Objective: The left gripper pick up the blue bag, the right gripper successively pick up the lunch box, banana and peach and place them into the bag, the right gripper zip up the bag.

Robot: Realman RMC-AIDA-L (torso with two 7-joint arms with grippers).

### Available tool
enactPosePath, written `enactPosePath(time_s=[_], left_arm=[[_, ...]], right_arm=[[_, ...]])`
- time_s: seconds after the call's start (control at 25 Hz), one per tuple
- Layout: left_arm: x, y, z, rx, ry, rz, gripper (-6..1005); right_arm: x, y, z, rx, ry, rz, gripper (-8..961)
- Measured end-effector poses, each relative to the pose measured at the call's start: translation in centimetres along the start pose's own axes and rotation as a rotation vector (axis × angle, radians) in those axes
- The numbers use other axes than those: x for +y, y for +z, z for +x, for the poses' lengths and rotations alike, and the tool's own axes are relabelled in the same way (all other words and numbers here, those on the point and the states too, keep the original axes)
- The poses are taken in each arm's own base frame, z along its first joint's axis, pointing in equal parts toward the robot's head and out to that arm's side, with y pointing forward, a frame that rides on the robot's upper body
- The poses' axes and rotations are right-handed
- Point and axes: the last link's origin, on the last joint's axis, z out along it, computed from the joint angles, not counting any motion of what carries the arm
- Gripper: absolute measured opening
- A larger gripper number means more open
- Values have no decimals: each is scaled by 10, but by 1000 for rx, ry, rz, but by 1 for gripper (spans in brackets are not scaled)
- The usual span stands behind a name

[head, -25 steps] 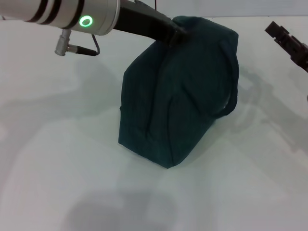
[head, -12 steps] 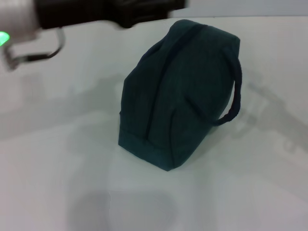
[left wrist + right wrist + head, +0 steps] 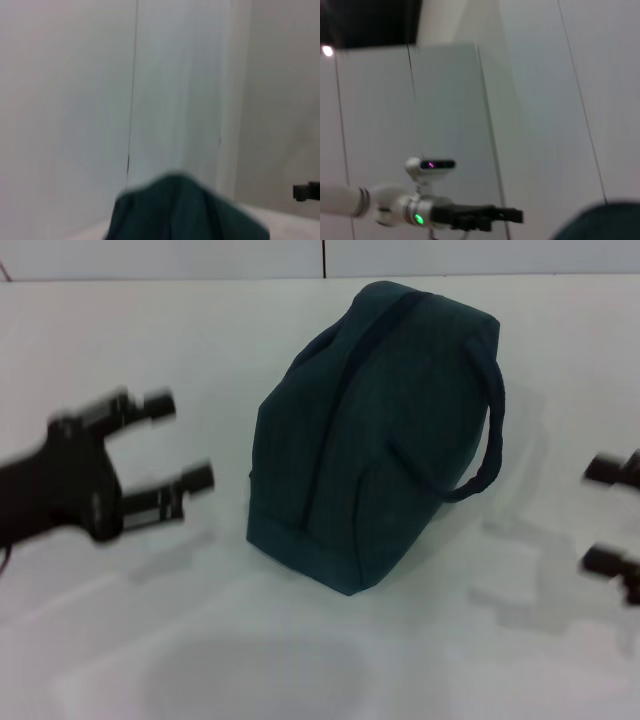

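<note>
Blue bag (image 3: pixel 375 430) upright mid-table, closed, food apparently inside. Left gripper (image 3: pixel 170 455) beside it, fingers spread, empty; right gripper (image 3: pixel 612 515) at the opposite side, likewise open. Task seemingly finished; next, perhaps, parking both arms.

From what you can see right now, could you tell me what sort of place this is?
Probably a robot test bench in a lab, not a home: a bare white table, plain white panelled walls, and only the blue bag between the left gripper and right gripper, both with jaws open.
</note>
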Motion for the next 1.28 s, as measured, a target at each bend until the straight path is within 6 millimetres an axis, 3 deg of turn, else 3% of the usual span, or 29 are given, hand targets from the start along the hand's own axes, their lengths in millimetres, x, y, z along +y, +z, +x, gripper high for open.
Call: enactPosePath(time_s=[0.2,0.4,0.64,1.28], left_arm=[[13,-18,-53,-107,-80,37,876],[25,-24,-79,-133,-127,51,876],[31,-26,-88,-126,-100,59,876],[32,-24,-83,-110,-90,28,876]], right_arm=[[5,10,36,133,6,46,860],[9,15,54,208,-3,54,860],[12,16,63,238,-23,53,860],[12,20,63,238,-35,56,860]])
